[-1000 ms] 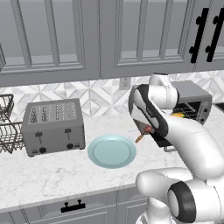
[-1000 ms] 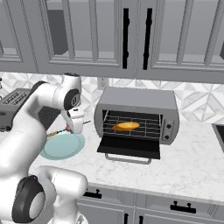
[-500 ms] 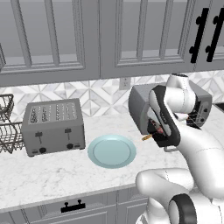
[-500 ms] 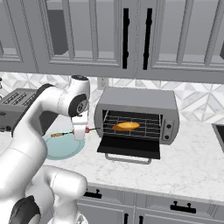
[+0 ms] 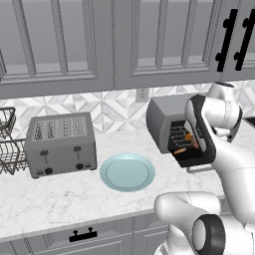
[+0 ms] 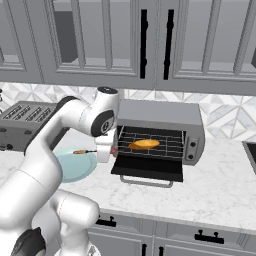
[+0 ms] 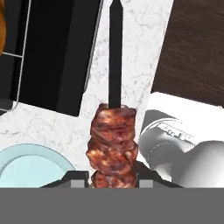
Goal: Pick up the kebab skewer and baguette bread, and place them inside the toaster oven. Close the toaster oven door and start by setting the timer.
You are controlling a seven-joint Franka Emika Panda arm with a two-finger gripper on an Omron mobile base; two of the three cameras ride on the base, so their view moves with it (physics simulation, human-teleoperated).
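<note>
Gripper (image 7: 113,177) clamped on the skewer (image 7: 113,144), held level at the oven (image 6: 159,131) mouth — door (image 6: 148,168) down for entry, baguette (image 6: 144,144) already on the rack

Kebab skewer (image 7: 113,144) aloft before open toaster oven (image 6: 159,135), baguette bread (image 6: 144,144) inside.
</note>
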